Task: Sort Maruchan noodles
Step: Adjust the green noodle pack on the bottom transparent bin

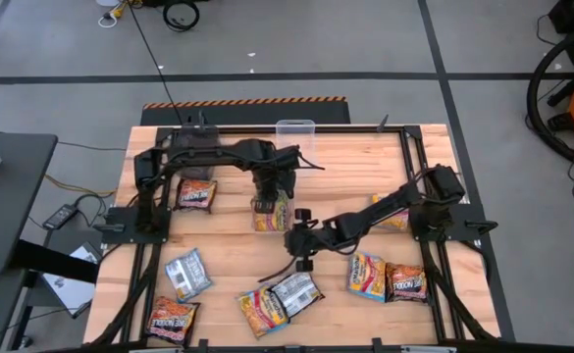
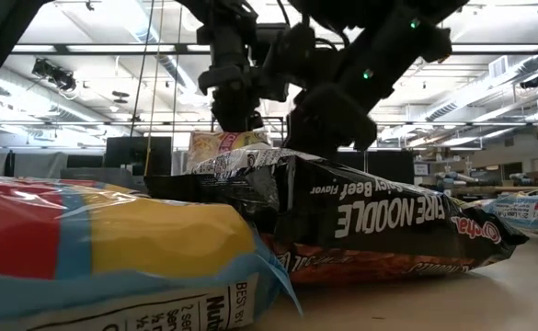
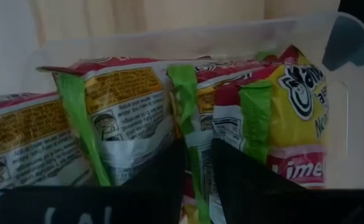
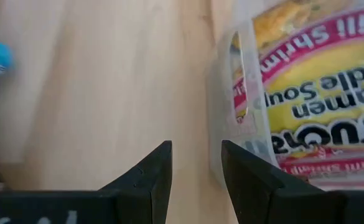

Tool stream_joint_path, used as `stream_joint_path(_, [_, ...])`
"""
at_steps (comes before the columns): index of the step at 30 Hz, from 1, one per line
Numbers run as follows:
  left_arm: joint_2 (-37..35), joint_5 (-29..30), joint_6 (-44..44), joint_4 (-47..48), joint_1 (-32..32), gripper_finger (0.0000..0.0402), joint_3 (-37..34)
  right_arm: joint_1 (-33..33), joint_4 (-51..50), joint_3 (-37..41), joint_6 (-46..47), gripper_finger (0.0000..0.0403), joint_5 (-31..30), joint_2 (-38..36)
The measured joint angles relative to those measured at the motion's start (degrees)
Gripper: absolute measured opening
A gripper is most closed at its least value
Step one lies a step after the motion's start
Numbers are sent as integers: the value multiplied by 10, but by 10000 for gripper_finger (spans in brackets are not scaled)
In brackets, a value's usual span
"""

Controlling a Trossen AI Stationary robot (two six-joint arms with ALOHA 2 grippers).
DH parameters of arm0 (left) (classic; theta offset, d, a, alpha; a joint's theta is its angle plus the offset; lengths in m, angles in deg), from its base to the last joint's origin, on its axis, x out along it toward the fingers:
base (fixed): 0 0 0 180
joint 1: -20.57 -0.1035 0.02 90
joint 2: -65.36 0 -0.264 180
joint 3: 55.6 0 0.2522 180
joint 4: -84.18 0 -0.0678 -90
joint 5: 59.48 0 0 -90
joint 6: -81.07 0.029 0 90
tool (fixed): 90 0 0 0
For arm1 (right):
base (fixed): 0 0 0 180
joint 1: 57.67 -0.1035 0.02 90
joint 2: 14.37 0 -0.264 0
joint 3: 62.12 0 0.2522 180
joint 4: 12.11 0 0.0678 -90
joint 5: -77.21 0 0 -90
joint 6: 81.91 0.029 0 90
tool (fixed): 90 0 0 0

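Observation:
A clear bin (image 1: 270, 218) at mid-table holds several yellow-green Maruchan packets (image 3: 138, 106) standing on edge. My left gripper (image 1: 271, 194) reaches down into it and is part open around one of them (image 3: 194, 134); the low view shows it above that packet's top (image 2: 227, 140). My right gripper (image 1: 292, 241) hovers to the bin's right, slightly open (image 4: 197, 165), over bare wood, next to the bin's wall (image 4: 228, 93). Other packets lie flat: dark brown-orange (image 1: 196, 194), pale blue-silver (image 1: 188, 273), yellow (image 1: 365, 275). My left gripper has a yellow-green packet between its two open fingers (image 3: 163, 171) at an edge with a green stripe (image 3: 193, 149). It comes from above, pointing down into the bin. The packet stands upright among the others; whether its lower edge rests on the bin floor is hidden.
More packets lie along the near edge: dark (image 1: 174, 319), yellow (image 1: 262, 309), silver (image 1: 298, 291), dark brown-orange (image 1: 405, 282). One yellow packet (image 1: 390, 214) sits under the right arm. A second clear bin (image 1: 294, 128) stands at the far edge. In the low view, near packets (image 2: 370, 221) block most of the table.

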Motion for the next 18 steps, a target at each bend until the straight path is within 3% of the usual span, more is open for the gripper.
stream_joint_path(6, [0,5,-26,4,0,80,0,10,0,0,1,145,-19,3])
stream_joint_path(12, [0,6,-42,-1,2,11,0,18,6,0,0,145,-20,2])
stream_joint_path(18, [-7,12,-47,8,2,4,0,27,14,0,-2,145,-23,2])
